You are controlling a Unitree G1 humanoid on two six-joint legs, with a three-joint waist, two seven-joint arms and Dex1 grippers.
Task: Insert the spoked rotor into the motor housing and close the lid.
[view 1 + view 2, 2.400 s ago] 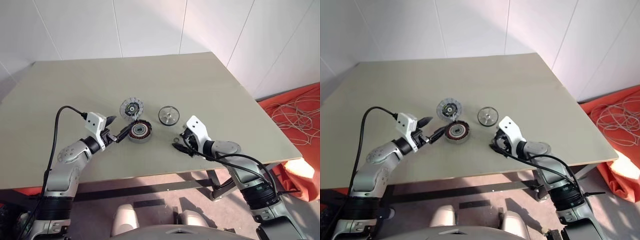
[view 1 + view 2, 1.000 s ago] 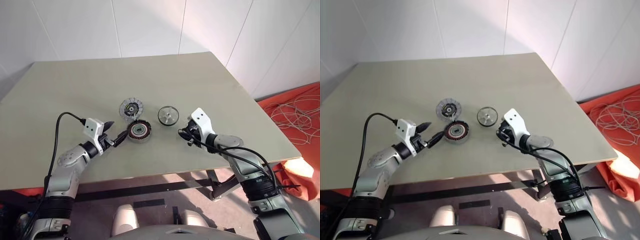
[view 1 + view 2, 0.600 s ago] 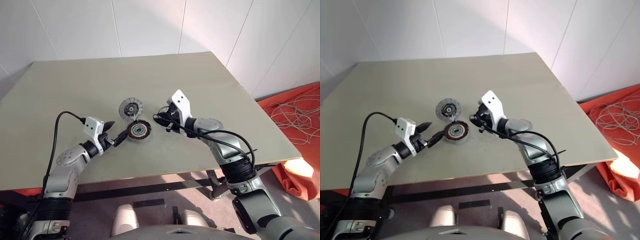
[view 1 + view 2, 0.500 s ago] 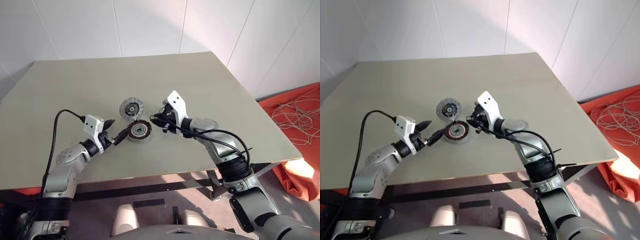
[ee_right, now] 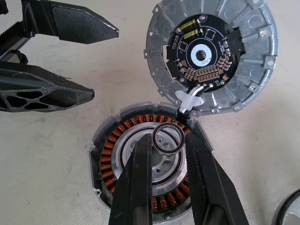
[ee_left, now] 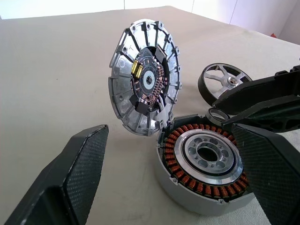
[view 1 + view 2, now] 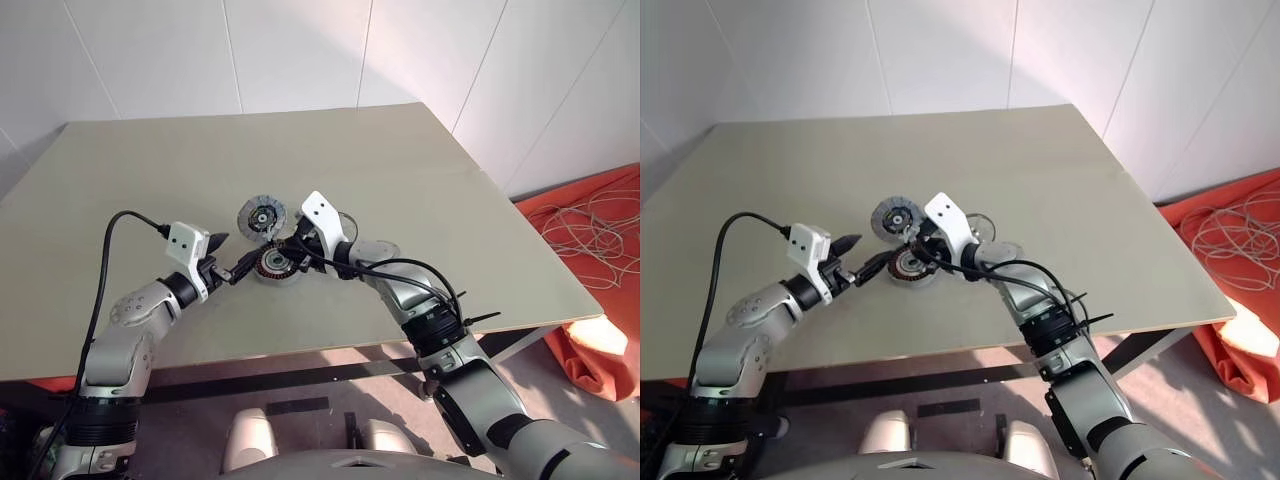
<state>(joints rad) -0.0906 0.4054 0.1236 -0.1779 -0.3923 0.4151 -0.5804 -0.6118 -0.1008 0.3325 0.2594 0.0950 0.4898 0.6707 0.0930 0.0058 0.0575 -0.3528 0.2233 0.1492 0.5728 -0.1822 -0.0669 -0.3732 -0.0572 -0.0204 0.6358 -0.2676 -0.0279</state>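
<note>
The motor housing (image 5: 152, 164) sits on the desk (image 7: 420, 170). Its lid (image 5: 211, 56) stands open, tipped up at the far edge of the housing. The right gripper (image 5: 169, 161) hangs over the middle of the housing and pinches a small dark ring (image 5: 168, 138) between its fingers. The left gripper (image 7: 233, 262) is spread wide and holds nothing, with both fingers to the left of the housing. The spoked rotor (image 6: 224, 80) lies flat on the desk just behind the right gripper.
</note>
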